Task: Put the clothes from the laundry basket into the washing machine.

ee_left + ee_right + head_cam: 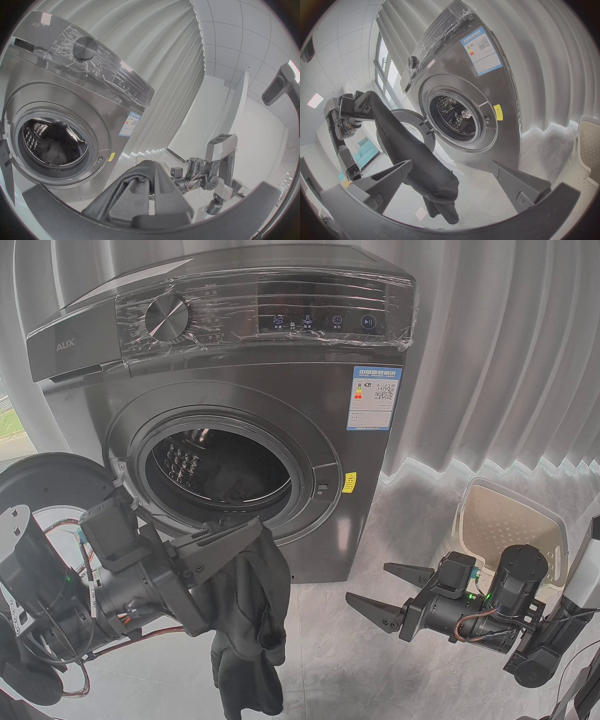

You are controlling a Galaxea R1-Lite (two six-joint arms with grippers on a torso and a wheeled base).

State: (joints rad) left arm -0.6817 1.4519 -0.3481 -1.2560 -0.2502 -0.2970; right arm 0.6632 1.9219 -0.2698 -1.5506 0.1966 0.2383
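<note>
My left gripper (253, 527) is shut on a dark garment (253, 615) that hangs down from it, just below the lower rim of the washing machine's (250, 396) open round drum mouth (219, 468). In the left wrist view the garment (131, 187) drapes over the shut fingers, and dark cloth lies inside the drum (53, 147). The garment (418, 162) dangles above the floor in the right wrist view. My right gripper (390, 590) stands open and empty low at the right, in front of the white laundry basket (550, 521).
The machine's door (50, 480) is swung open to the left, behind my left arm. Pale curtains (512, 352) hang behind and to the right of the machine. The grey tiled floor (350, 671) lies open between the two arms.
</note>
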